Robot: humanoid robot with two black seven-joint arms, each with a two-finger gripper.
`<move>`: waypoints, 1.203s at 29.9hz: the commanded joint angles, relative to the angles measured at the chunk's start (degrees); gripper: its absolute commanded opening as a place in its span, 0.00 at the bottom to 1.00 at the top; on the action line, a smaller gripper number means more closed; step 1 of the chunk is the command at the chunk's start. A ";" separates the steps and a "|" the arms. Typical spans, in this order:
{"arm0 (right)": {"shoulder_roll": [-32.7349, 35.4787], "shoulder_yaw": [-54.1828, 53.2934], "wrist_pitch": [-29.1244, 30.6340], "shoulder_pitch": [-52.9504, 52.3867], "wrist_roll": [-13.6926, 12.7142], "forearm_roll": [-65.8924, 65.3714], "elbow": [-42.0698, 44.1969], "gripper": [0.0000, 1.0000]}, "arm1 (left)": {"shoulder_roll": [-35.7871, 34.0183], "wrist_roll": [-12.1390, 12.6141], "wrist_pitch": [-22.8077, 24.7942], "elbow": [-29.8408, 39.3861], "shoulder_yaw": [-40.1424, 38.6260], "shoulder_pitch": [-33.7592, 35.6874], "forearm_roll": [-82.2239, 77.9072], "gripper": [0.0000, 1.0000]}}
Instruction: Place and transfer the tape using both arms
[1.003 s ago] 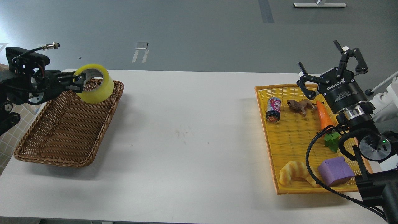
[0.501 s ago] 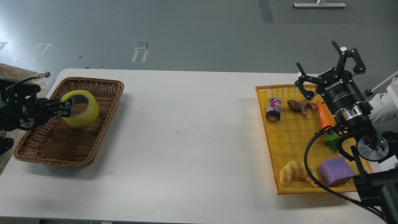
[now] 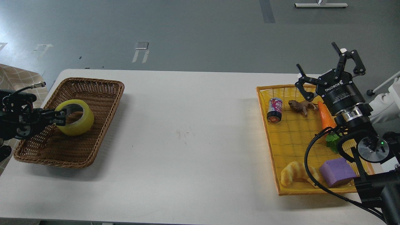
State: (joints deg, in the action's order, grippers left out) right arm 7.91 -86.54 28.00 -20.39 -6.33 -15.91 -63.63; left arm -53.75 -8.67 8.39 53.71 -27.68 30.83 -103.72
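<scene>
The yellow tape roll (image 3: 76, 121) with its grey inner core lies low in the brown wicker basket (image 3: 93, 131) at the table's left. My left gripper (image 3: 59, 117) comes in from the left edge, and its fingers still pinch the roll's left wall. My right gripper (image 3: 328, 70) is open and empty, its fingers spread, raised above the back right corner of the yellow tray (image 3: 290, 140).
The yellow tray holds a small can (image 3: 274, 109), a brown toy animal (image 3: 301, 106), an orange carrot (image 3: 326, 117), a croissant (image 3: 297, 173) and a purple block (image 3: 337, 172). The white table (image 3: 187, 140) spans between basket and tray.
My left gripper has carried the tape down and toward me, from above the basket's far rim to low inside the basket. My right gripper has shifted only slightly.
</scene>
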 commanded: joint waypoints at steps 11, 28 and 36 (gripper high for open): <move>0.09 -0.04 0.00 0.00 0.00 0.00 0.09 1.00 | -0.04 0.14 -0.04 0.25 -0.09 -0.07 0.01 0.59; 0.00 -0.04 0.00 -0.09 0.00 -0.09 0.00 1.00 | -3.98 0.23 0.83 8.85 -1.06 8.96 26.93 0.95; 0.09 -0.21 0.00 -0.97 0.00 -0.17 -0.26 1.00 | -2.16 -0.03 8.92 11.94 -1.94 20.76 61.51 0.97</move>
State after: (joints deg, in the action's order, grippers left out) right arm 7.91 -86.69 28.00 -20.91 -6.33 -15.98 -63.71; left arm -57.64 -8.60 15.60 65.41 -29.42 48.54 -53.92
